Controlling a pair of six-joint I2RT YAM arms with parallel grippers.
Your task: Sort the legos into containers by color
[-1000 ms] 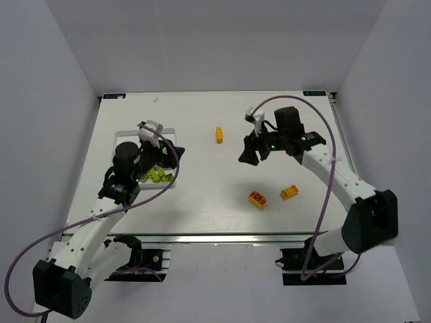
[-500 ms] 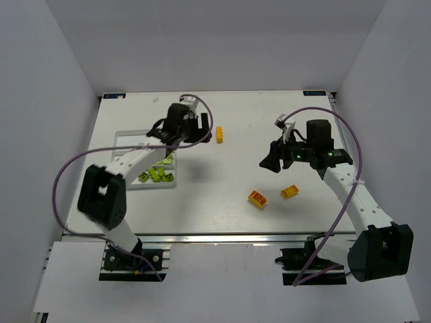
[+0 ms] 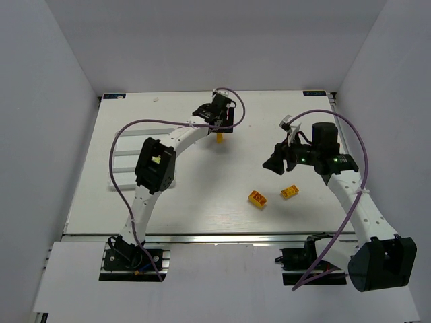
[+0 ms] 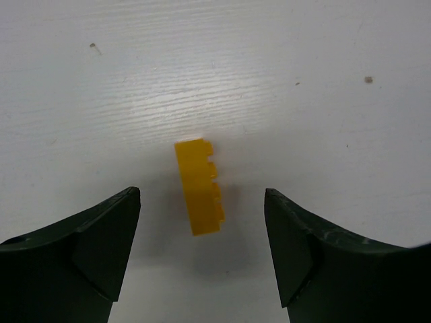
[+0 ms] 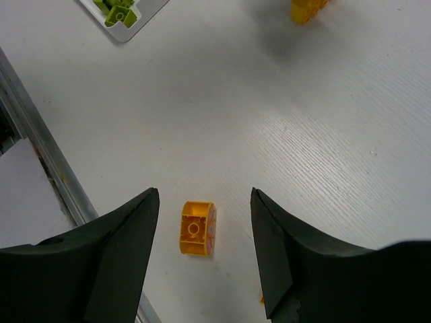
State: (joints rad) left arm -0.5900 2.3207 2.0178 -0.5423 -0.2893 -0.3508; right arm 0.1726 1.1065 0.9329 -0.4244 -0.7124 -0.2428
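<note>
My left gripper (image 3: 224, 125) is open at the far middle of the table, over a yellow brick (image 3: 219, 137). In the left wrist view that brick (image 4: 199, 187) lies on the table between my open fingers, with the gripper (image 4: 201, 219) above it. My right gripper (image 3: 273, 163) is open and empty above the table. In the right wrist view an orange-yellow brick (image 5: 196, 229) lies upside down below the gripper (image 5: 203, 202). It shows in the top view (image 3: 257, 198) beside another yellow brick (image 3: 289, 191). The white tray (image 3: 123, 159) is at the left, partly under my left arm.
The tray's corner (image 5: 149, 15) with lime green bricks (image 5: 120, 9) shows at the top left of the right wrist view. The table's metal front rail (image 5: 47, 168) runs down that view's left side. White walls enclose the table.
My left arm has swung from over the tray to the far middle, above the yellow brick. My right gripper has drifted right and a little nearer. No brick has moved.
</note>
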